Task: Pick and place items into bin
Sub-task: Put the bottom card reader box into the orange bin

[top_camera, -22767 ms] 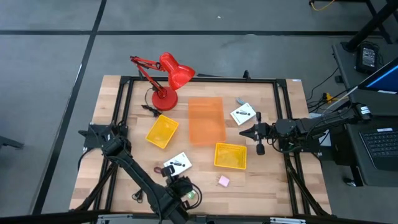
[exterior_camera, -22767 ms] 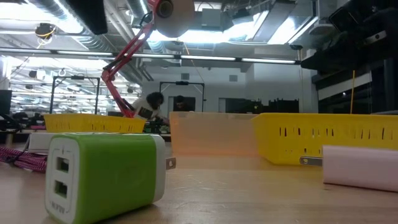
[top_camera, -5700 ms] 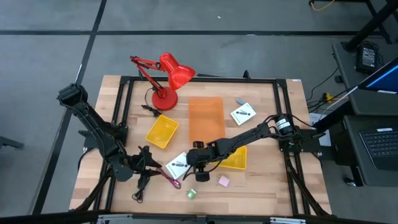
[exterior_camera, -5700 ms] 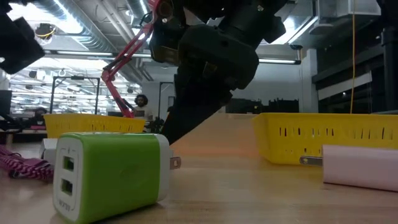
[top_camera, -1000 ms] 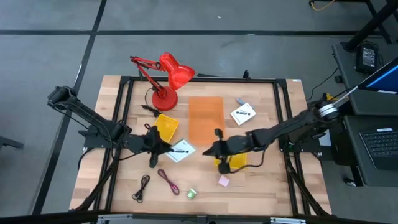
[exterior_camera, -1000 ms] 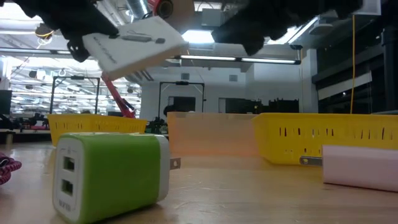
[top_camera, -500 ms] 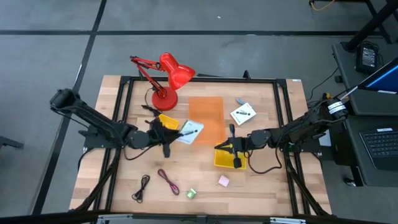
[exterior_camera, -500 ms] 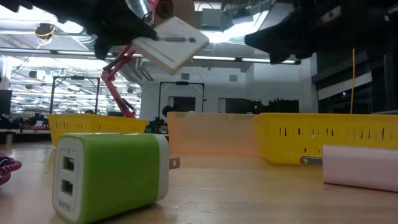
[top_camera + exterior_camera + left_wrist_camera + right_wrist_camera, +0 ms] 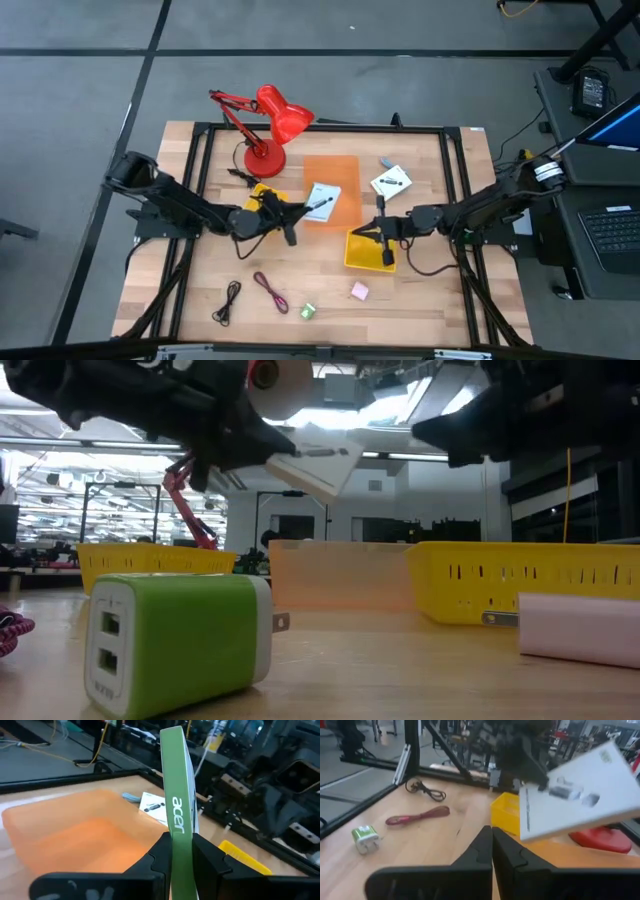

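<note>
Left gripper (image 9: 297,213): closed on the edge of a white square card (image 9: 322,198); the left wrist view showed the fingers (image 9: 161,851) pinching the card's green edge from both sides.
Held card, position: carried clear of the table, over the near-left edge of the orange bin (image 9: 335,172); tilted, with its free end pointing toward the bin's middle.
Held card, long axis: ran roughly front to back, across the line from the left arm to the bin.
Bin, direction from left gripper: directly ahead of the fingers and below; the open tray lay to the left of the card in the left wrist view.
Governing relation: card partly above the bin, not yet wholly inside its rim; a little more forward reach judged necessary before release.
Right gripper (image 9: 379,232): fingers pressed together, holding nothing; hung over the yellow basket (image 9: 362,259) just right of the bin.
Nearer arm: the left, since it held the card beside the bin.
Second white card (image 9: 391,184): flat on the table, just right of the bin's far end.
Other items: maroon cord (image 9: 269,290), black cord (image 9: 230,300), green block (image 9: 308,311) and pink block (image 9: 359,291) lay on the near side of the table, well apart from the bin.
</note>
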